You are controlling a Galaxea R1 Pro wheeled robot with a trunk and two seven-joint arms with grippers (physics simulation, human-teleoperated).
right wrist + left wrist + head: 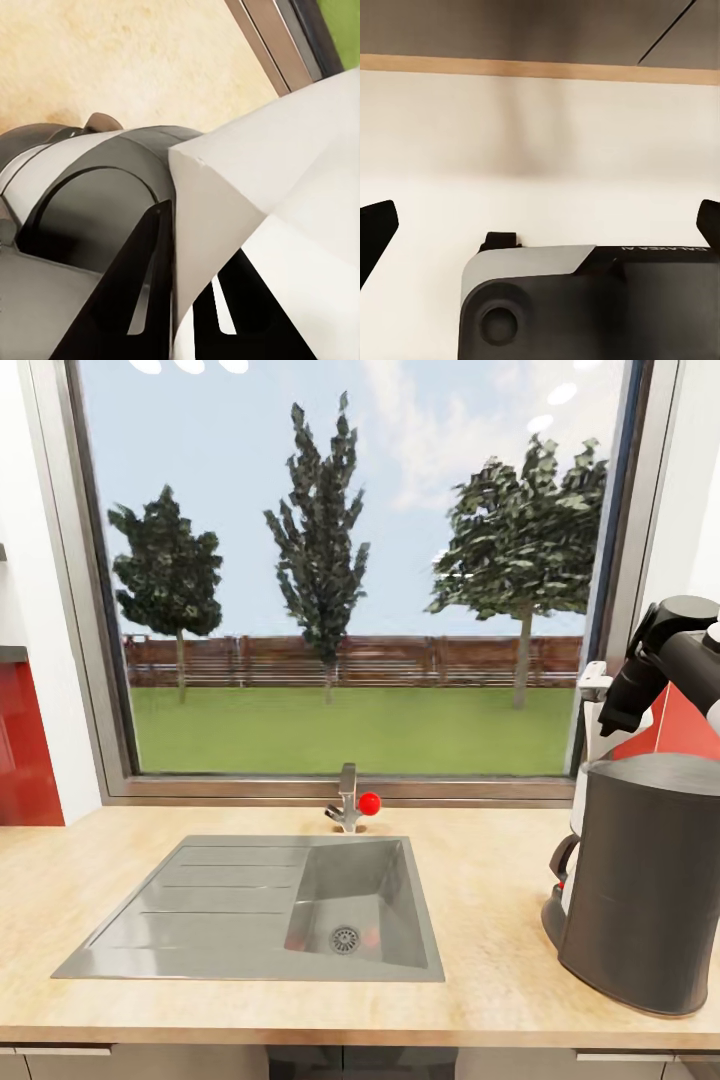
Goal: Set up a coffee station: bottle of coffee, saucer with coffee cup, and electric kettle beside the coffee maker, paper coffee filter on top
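On the counter, right: tall dark grey matte coffee maker (650,880) stands on the light wood-grain kitchen countertop (480,880).
Right gripper (187,300): jaws clamp the pale paper coffee filter (285,187) above it.
Left gripper (540,225): jaws spread, empty.

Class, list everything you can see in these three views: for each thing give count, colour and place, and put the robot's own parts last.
kitchen countertop: one, light wood grain, across the foreground below the window.
sink: one, grey steel, set into the countertop, basin on the right, drainer on the left.
tap: one, grey with a red knob, behind the sink.
window: one, grey frame, showing three trees, a fence and grass.
coffee maker: one, dark grey, at the countertop's right end.
paper coffee filter: one, off-white, held over the coffee maker.
right gripper: one, black, shut on the filter.
left gripper: one, black, fingertips wide apart, over a pale surface.
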